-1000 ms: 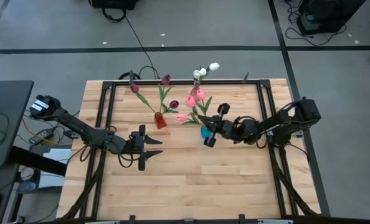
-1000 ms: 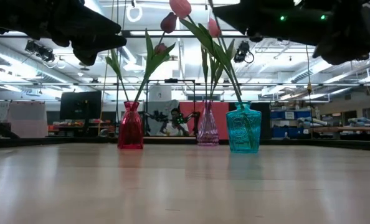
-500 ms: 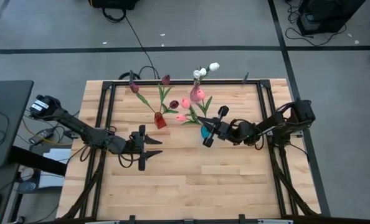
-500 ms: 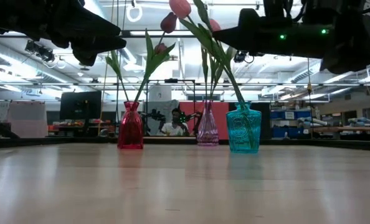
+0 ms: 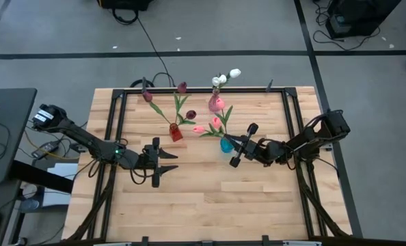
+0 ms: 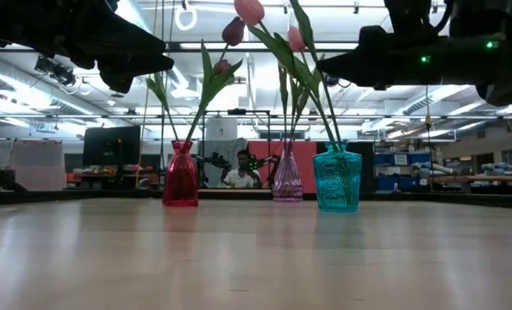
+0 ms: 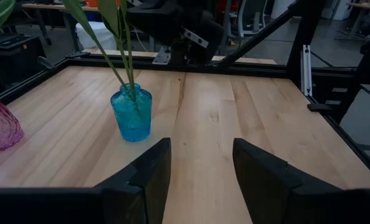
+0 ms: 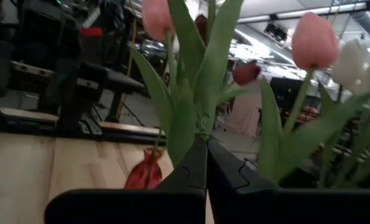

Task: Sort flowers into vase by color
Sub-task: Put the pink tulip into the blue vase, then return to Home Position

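**Pink tulips sit in the blue vase, right at the tips of your right fingers**

From above: your right gripper (image 5: 232,139) is over the see-through blue glass vase (image 5: 225,145). The pink tulips (image 5: 215,122) stick out of that vase, just past the fingertips. Your left gripper (image 5: 170,162) hangs over bare wood of the light wooden table (image 5: 210,205). Its fingers are apart with nothing between them. The small red glass vase (image 5: 175,132) with the dark maroon tulips (image 5: 182,87) is ahead of those fingers and off to one side. The white tulips (image 5: 235,72) lean out over the far edge of the table.

From table height: three vases stand in a row, the red one (image 6: 180,175), a clear pink glass vase (image 6: 287,176) and the blue one (image 6: 337,178). The tip of your right gripper (image 6: 323,65) is up high, right against the green stems above the blue vase. The left gripper (image 6: 157,62) is high too, near the maroon tulips' (image 6: 234,31) leaves.

Left wrist: your left fingers (image 7: 154,165) are partly open. The blue vase (image 7: 131,114) stands ahead of them, a little to one side.

Right wrist: your right fingers (image 8: 191,165) are pressed together. Green leaves (image 8: 200,56) rise just past the tips. You cannot tell if a leaf is pinched there. A pink tulip (image 8: 314,40) and a white one (image 8: 356,62) are close by. The red vase (image 8: 146,171) is farther off.
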Tool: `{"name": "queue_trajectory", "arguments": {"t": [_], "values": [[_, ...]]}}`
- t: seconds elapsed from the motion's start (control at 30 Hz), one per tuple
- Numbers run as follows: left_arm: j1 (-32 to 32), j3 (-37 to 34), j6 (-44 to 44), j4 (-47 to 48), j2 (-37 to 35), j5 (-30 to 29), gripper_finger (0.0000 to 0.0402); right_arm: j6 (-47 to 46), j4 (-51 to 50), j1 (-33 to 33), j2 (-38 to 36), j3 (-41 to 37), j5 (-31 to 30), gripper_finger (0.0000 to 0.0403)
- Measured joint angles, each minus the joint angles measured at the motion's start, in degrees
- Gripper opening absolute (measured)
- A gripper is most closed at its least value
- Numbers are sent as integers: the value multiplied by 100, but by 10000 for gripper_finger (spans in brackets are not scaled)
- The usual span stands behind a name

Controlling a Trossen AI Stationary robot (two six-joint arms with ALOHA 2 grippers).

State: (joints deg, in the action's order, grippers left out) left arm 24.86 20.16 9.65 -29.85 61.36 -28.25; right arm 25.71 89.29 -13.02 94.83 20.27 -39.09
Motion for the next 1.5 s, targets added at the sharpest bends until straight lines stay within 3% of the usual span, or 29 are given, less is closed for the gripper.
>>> {"name": "queue_trajectory", "arguments": {"t": [0.23,0.57,0.8,0.97,1.2,1.4,1.5], "values": [[1,0,0,0,0,-2,177,-369,-89,-93,0,-185,-482,27],[0,0,2,2,0,-2,177,-1666,-653,-106,0,-493,-455,163],[6,0,-164,-37,-6,-137,177,-2417,-695,-150,-313,-883,-215,196],[391,0,-312,464,-651,-615,177,-2649,-1001,-183,-1229,-1349,252,190],[981,-79,-308,1004,-1371,-2237,177,-2844,-3277,-27,-3249,-1530,428,187],[1021,-300,-341,953,-1559,-2358,177,-2853,-5247,154,-4897,-1472,553,187],[1023,-521,-374,542,-1724,-2355,177,-2859,-5679,221,-5587,-1571,856,187]]}}
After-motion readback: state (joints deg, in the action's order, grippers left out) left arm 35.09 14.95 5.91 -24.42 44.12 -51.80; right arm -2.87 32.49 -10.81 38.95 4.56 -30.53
